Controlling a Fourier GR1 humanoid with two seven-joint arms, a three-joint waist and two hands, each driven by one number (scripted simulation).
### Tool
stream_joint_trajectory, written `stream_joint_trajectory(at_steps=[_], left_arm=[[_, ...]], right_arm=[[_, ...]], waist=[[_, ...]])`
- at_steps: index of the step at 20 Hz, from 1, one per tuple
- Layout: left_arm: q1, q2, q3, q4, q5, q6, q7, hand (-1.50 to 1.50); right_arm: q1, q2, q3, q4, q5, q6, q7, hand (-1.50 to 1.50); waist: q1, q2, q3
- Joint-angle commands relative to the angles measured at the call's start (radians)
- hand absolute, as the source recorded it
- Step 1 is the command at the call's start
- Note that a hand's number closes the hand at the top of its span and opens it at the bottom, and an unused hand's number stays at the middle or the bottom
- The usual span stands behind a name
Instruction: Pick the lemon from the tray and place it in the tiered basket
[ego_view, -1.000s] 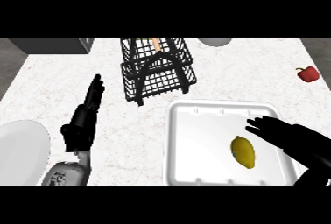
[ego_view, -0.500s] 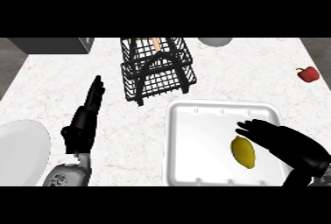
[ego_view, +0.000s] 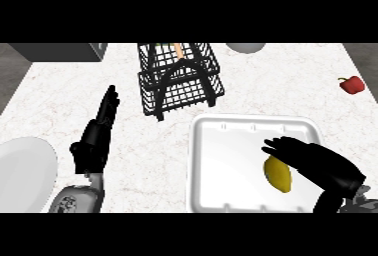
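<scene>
Yellow lemon (ego_view: 279, 173) touching R hand (ego_view: 314, 159)

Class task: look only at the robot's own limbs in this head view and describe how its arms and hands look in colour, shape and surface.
Both hands are matt black, with slim segmented fingers. The left hand is long and narrow, joined to a rounded grey forearm with a patch of small dark dots on it. The right hand looks broader and bulkier; its forearm shows only as a small grey piece at the wrist. No cables or lettering are visible.

Two black hands, the left hand (ego_view: 94, 137) and right hand (ego_view: 317, 160), are shown on grey forearms (ego_view: 74, 200).
</scene>
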Motion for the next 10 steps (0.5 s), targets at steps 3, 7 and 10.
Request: stream_joint_trajectory(at_steps=[3, 7, 10], left_arm=[[0.047, 0.009, -0.004, -0.081, -0.012, -0.015, 0.041, 0.0], [-0.035, 0.018, 0.034, -0.063, 0.016, -0.031, 0.08, 0.0], [-0.042, -0.022, 0.001, -0.038, -0.009, 0.004, 0.074, 0.0]], right_arm=[[-0.012, 0.03, -0.007, 0.092, 0.029, -0.051, -0.036, -1.5], [-0.039, 0.04, -0.002, 0.166, 0.052, -0.082, -0.058, -1.5], [-0.036, 0.029, -0.017, 0.209, 0.054, -0.122, -0.106, -1.5]], waist=[[0.001, 0.0, 0.0], [0.003, 0.0, 0.0], [0.001, 0.0, 0.0]])
